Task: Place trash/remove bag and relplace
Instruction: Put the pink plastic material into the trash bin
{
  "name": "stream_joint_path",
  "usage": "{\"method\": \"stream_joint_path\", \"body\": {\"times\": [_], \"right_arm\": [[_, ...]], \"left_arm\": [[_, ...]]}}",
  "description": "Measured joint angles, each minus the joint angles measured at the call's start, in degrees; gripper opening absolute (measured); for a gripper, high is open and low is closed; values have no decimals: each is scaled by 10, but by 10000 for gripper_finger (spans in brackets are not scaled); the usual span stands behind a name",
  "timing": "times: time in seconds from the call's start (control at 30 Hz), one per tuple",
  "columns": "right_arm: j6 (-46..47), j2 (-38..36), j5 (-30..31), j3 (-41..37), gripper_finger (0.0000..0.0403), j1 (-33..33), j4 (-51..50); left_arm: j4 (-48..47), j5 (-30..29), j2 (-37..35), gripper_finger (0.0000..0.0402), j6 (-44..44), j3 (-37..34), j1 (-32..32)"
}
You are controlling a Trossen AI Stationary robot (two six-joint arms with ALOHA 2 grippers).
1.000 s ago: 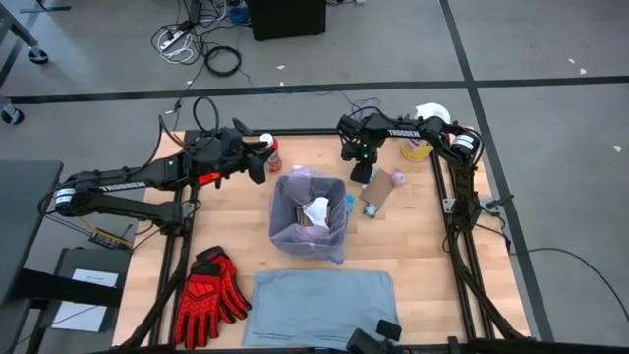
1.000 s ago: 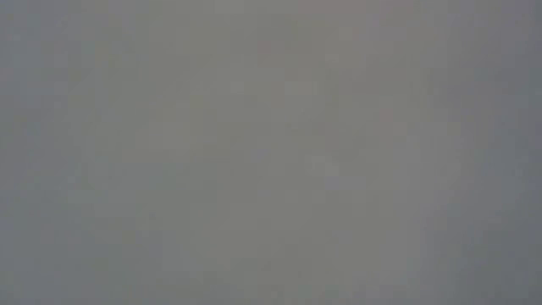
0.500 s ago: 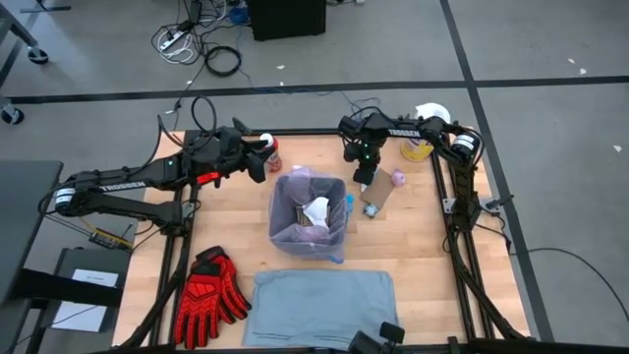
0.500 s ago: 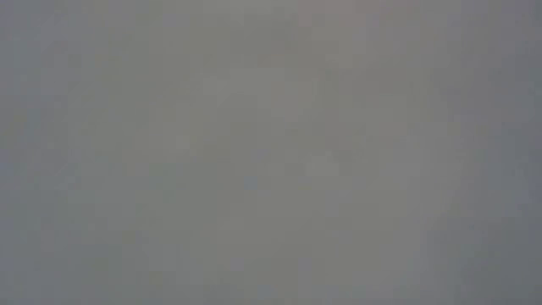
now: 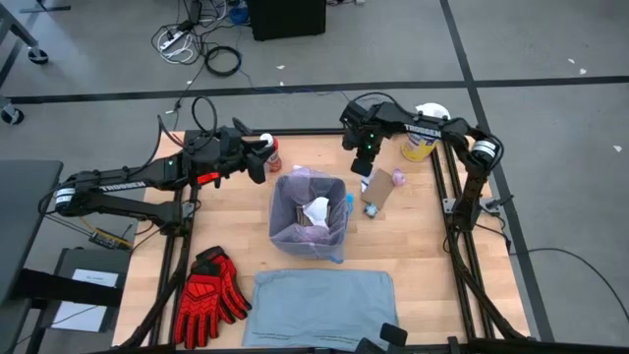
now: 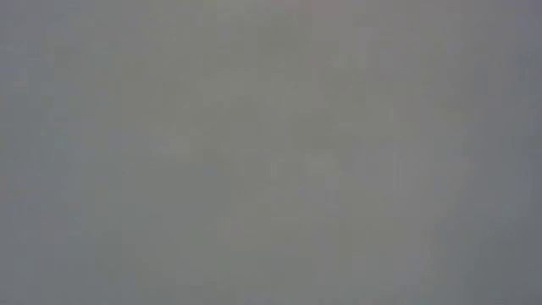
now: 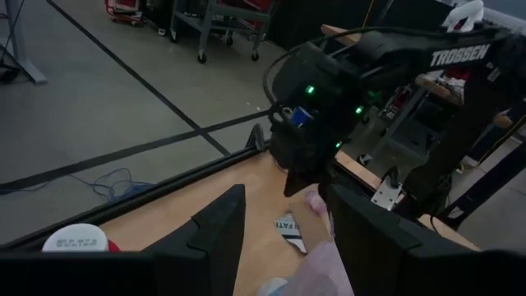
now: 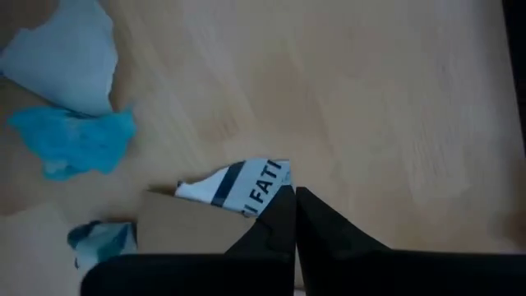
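From above, the lined bin stands mid-counter, its pink-lavender bag folded over the rim and crumpled white paper lying inside. The brown cardboard piece lies just right of the bin, its long axis running from near-left to far-right, with a small pink scrap beside its far end and a blue scrap between it and the bin. The right gripper hangs over the cardboard's far end; the right wrist view shows its fingers pressed together with nothing between them, their tips at the edge of the cardboard and a printed white paper lying on it. The left gripper waits at the bin's far-left corner, beside the white-capped little red bottle; the left wrist view shows its fingers parted and empty. The grey-blue liner lies flat at the near edge, red gloves left of it, and a yellow tub sits at the far right. The low view shows only uniform grey.
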Motion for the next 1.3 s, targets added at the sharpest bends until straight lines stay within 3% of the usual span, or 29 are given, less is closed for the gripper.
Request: {"method": "stream_joint_path", "body": {"times": [0.23,0.47,0.6,0.73,0.87,1.07,1.17,1.3], "right_arm": [[0,4,26,-9,27,-21,-41],[32,5,45,-47,163,-56,-153],[73,5,45,-90,243,-67,-147],[92,5,22,-136,283,-70,-114],[105,5,20,-175,274,-70,-101],[119,5,21,-214,211,-70,-105],[124,5,21,-218,166,-67,-107],[130,5,17,-213,75,-60,-113]], "left_arm": [[-5,0,0,183,3,0,0],[-38,8,0,183,4,0,0],[-53,9,0,183,19,0,0],[-53,9,0,183,34,0,0],[-53,9,0,183,52,0,0],[-52,9,0,183,62,0,5],[-52,9,0,183,62,0,10],[-52,9,0,183,62,0,17]]}}
